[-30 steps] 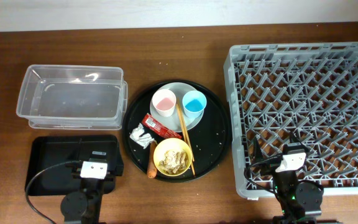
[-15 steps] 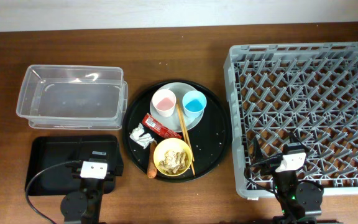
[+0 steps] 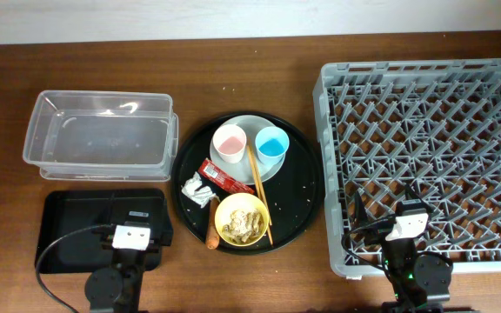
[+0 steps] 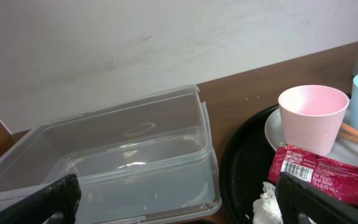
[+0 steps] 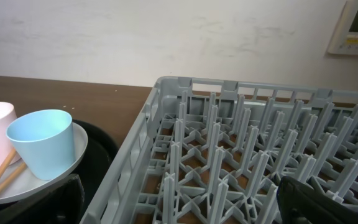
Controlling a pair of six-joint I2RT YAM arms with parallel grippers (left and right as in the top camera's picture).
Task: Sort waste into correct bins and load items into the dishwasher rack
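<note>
Overhead, you see everything to be sorted gathered on the round black tray (image 3: 307,187) in the middle of the tabletop (image 3: 233,61). The pink cup (image 3: 230,143) and blue cup (image 3: 270,143) stand upright side by side on the pale grey plate (image 3: 250,124) at the far side. The two wooden chopsticks (image 3: 257,176) slant from between the cups down across the rim of the yellow bowl (image 3: 223,209), which holds the beige food scraps (image 3: 243,224). The red snack wrapper (image 3: 217,176) lies at the plate's near-left edge, with the white paper wad (image 3: 198,191) just beside it. The orange sausage piece (image 3: 212,236) lies at the bowl's near-left side.

The central pile looks deliberate. The clear tub (image 3: 37,139) and the shallow black tray (image 3: 68,226) sit to its left and the dishwasher rack (image 3: 424,130) to its right, so your left arm likely serves the waste and your right the dishes. Nothing is binned or loaded yet.

Your left gripper (image 4: 176,193) has its fingers spread wide with nothing between them. It sits low at the shallow tray's right end, facing the tub, with the wrapper and pink cup ahead to its right. Your right gripper (image 5: 180,186) is likewise spread and empty over the rack's near edge, with the blue cup ahead to its left, well apart.
</note>
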